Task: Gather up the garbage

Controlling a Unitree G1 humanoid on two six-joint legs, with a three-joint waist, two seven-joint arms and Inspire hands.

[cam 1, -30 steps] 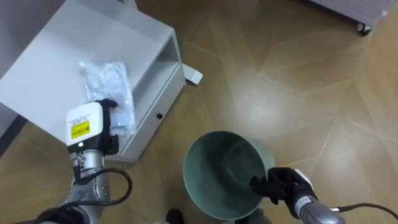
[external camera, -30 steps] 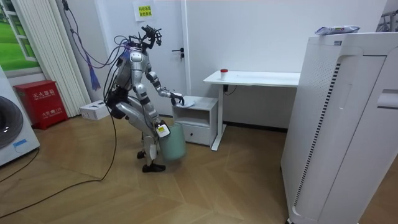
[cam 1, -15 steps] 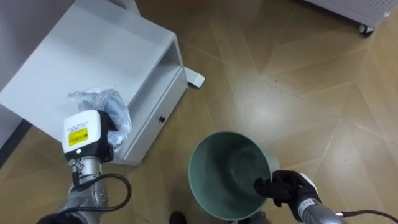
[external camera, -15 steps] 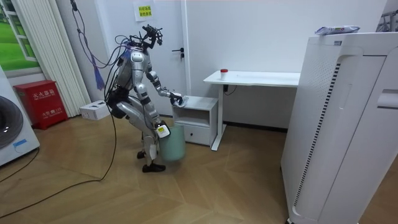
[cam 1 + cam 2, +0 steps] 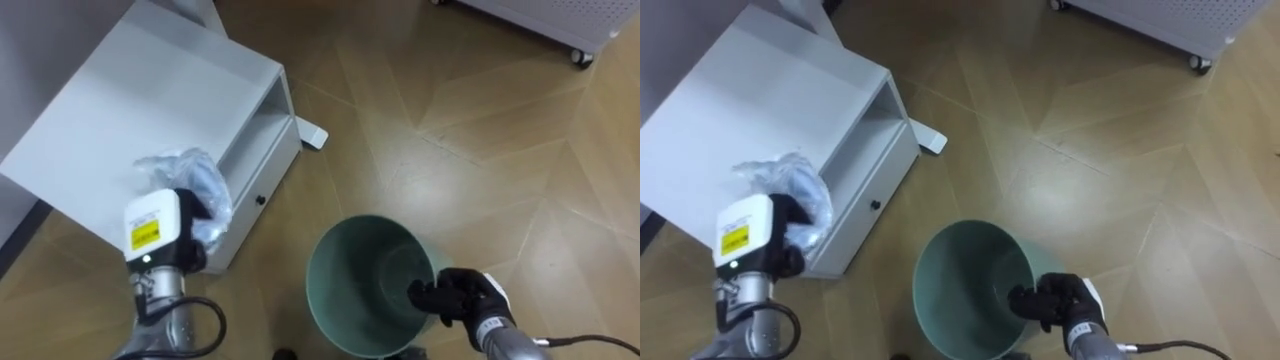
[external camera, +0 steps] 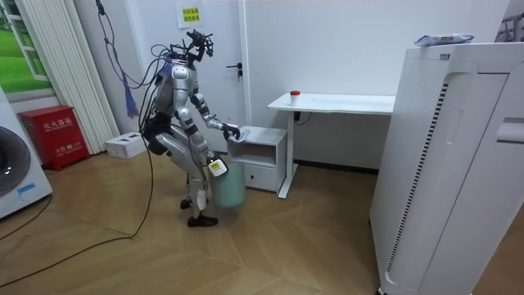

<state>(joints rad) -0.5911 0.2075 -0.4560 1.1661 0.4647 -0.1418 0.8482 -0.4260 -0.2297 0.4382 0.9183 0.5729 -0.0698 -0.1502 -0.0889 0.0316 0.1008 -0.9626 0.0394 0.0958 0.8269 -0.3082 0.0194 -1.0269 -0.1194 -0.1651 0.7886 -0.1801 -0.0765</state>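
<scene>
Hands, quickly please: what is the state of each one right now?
Left hand: closed on the crumpled plastic bag.
Right hand: closed on the green bin, at its rim.

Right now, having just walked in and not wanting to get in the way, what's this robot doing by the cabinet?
It is collecting garbage. Its left hand grips a crumpled clear plastic bag over the front edge of the low white cabinet, while its right hand holds the rim of a green bin beside it. The bin looks empty; the bag is not yet in it.
</scene>
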